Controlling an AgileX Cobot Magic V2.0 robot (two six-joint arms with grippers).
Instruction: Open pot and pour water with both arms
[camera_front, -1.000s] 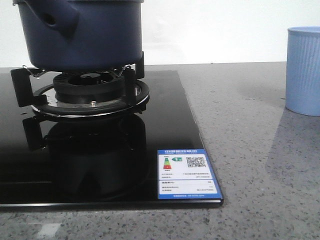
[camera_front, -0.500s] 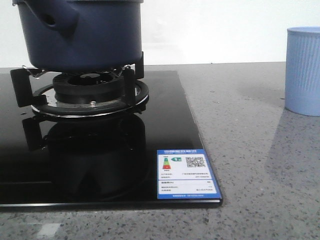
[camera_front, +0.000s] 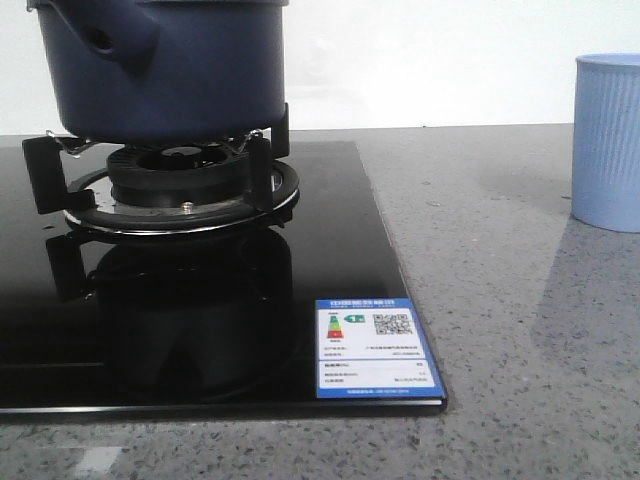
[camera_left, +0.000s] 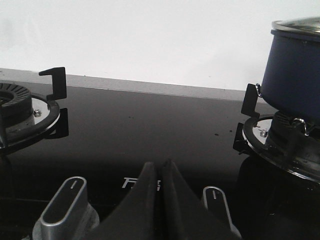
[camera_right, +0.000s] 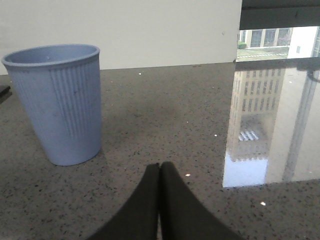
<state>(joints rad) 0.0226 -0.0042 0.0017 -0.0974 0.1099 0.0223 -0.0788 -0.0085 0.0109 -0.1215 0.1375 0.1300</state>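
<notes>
The dark navy-blue pot (camera_front: 165, 65) stands on the burner grate (camera_front: 180, 185) of the black glass hob at the left, its stubby handle socket with a round hole facing front-left. In the left wrist view the pot (camera_left: 295, 75) carries a glass lid (camera_left: 297, 26). My left gripper (camera_left: 161, 165) is shut and empty, low over the hob's front between two knobs, apart from the pot. My right gripper (camera_right: 160, 166) is shut and empty, low over the grey counter, apart from the light-blue ribbed cup (camera_right: 62, 102). Neither gripper shows in the front view.
The light-blue cup (camera_front: 606, 140) stands on the speckled counter at the right. A second burner (camera_left: 20, 112) lies further along the hob. Two silver knobs (camera_left: 65, 202) flank the left gripper. An energy label (camera_front: 375, 348) sits at the hob's front corner. A white wall stands behind.
</notes>
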